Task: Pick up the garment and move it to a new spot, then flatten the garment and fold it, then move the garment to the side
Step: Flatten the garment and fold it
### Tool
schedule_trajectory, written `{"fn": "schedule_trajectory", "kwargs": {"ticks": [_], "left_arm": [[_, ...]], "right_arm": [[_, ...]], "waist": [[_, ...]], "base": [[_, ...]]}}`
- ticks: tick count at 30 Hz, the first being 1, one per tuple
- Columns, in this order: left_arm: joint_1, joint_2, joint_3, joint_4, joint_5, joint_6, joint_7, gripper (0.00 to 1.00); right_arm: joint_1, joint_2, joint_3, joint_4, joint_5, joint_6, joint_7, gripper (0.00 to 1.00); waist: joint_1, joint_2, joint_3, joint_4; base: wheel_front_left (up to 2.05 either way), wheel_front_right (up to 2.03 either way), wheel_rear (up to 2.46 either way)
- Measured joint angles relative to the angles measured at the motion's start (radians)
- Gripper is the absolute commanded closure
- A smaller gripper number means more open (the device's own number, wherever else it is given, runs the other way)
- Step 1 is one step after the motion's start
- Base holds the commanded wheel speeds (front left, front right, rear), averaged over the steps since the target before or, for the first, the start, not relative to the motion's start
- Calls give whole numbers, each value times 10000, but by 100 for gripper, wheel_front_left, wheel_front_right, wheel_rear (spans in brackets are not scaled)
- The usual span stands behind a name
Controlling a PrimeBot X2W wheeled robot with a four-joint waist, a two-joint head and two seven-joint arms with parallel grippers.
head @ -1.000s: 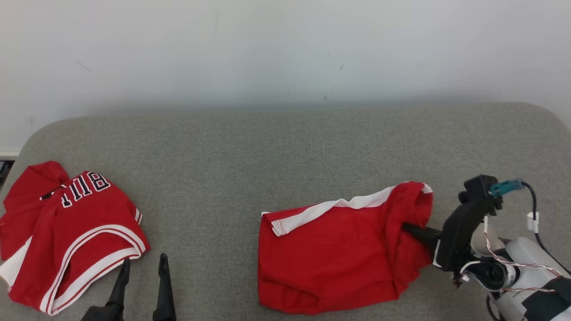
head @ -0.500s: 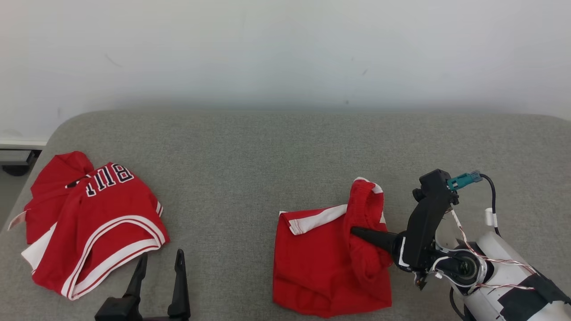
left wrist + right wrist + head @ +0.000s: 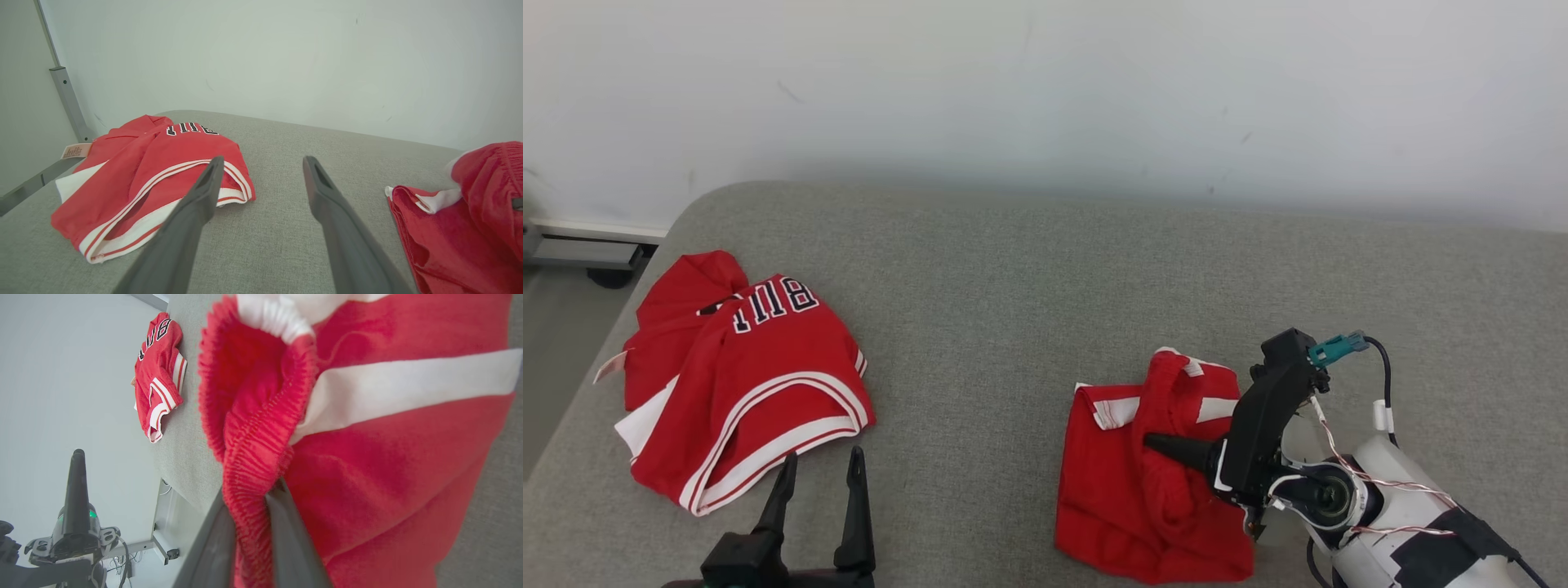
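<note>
The right gripper (image 3: 1152, 442) pinches the waistband of the red shorts (image 3: 1119, 506) at four o'clock in the head view. At seven o'clock the left gripper (image 3: 823, 455) stands spread, empty.

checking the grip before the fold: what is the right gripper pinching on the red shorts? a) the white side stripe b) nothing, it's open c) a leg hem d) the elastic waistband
d: the right wrist view shows the right gripper shut on the gathered elastic waistband of the red shorts.
</note>
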State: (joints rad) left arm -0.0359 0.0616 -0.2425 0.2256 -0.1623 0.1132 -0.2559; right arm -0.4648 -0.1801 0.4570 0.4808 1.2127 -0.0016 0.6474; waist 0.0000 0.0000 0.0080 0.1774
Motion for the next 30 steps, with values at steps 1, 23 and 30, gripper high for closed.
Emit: {"fn": "schedule_trajectory", "kwargs": {"ticks": [1, 23, 30], "left_arm": [[-13, 0, -6, 13, -6, 0, 0, 0], [-106, -46, 159, 198, -263, 8, 0, 0], [-76, -31, 119, 94, -115, 12, 0, 0]], "right_arm": [[-25, 40, 0, 75, -21, -58, -46, 100], [-644, 516, -387, 660, -69, -182, -865, 0], [-560, -917, -244, 92, -1218, -61, -1501, 0]], "waist": [[0, 0, 14, 47], [0, 1, 56, 124], [0, 0, -88, -133]], "base": [[0, 0, 0], [0, 0, 0], [0, 0, 0]]}}
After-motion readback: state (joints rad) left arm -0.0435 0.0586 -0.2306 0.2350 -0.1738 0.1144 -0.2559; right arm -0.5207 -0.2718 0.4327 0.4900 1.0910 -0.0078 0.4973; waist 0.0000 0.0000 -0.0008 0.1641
